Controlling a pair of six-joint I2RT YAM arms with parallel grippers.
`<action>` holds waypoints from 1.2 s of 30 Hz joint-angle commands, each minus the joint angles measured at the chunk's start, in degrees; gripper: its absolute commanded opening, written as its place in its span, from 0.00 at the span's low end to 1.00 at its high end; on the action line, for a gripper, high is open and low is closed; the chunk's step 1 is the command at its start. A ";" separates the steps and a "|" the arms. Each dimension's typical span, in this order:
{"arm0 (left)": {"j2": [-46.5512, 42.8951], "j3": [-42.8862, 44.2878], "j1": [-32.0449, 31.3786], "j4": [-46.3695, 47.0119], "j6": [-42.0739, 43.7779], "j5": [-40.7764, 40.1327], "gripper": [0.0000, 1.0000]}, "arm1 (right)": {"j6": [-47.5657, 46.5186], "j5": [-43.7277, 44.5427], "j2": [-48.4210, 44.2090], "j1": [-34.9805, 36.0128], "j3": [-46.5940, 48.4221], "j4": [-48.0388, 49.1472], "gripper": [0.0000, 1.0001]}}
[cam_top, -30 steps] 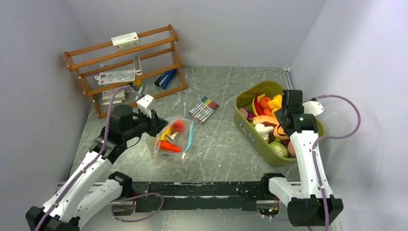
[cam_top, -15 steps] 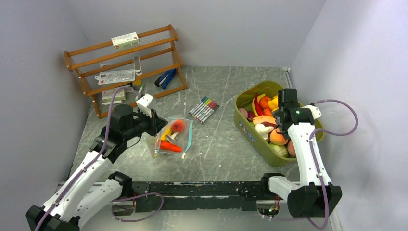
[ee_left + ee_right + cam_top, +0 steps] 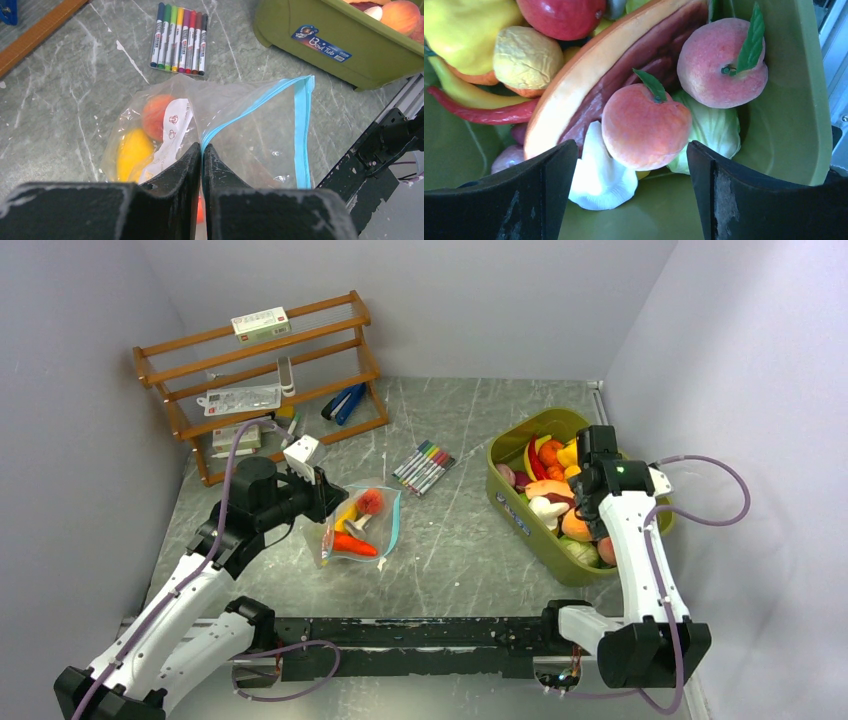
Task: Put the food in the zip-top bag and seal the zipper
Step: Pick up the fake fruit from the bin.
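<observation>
The clear zip-top bag lies on the table left of centre, and also shows in the left wrist view. Its teal-blue zipper stands apart, so the mouth is open. Inside are a yellow piece, an orange-red piece and an orange carrot. My left gripper is shut on the bag's upper zipper edge. My right gripper is open above the food in the olive-green tub, straddling a peach and a white mushroom.
The tub holds several more toy foods: a second peach, a slab of red meat, a red chilli. Coloured markers lie behind the bag. A wooden rack stands at the back left.
My right gripper has moved down and slightly left into the tub. The left gripper and the bag have stayed put.
</observation>
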 commanded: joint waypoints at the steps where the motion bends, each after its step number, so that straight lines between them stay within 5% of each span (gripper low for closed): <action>1: -0.91 -0.12 0.30 0.37 0.58 0.03 0.07 | 0.89 0.37 1.26 -0.41 -2.64 1.35 0.82; 15: -0.94 -0.06 0.34 0.06 0.83 -0.32 0.07 | 4.68 1.16 -0.43 -0.43 -11.96 8.33 0.68; 22: -0.80 -0.05 0.30 -0.02 0.80 -0.55 0.07 | 5.28 5.16 -4.37 -0.45 -8.65 5.66 0.60; 36: -0.95 -0.58 0.31 4.23 -7.55 0.05 0.07 | -17.41 -5.18 -16.55 -0.40 -10.49 24.93 0.52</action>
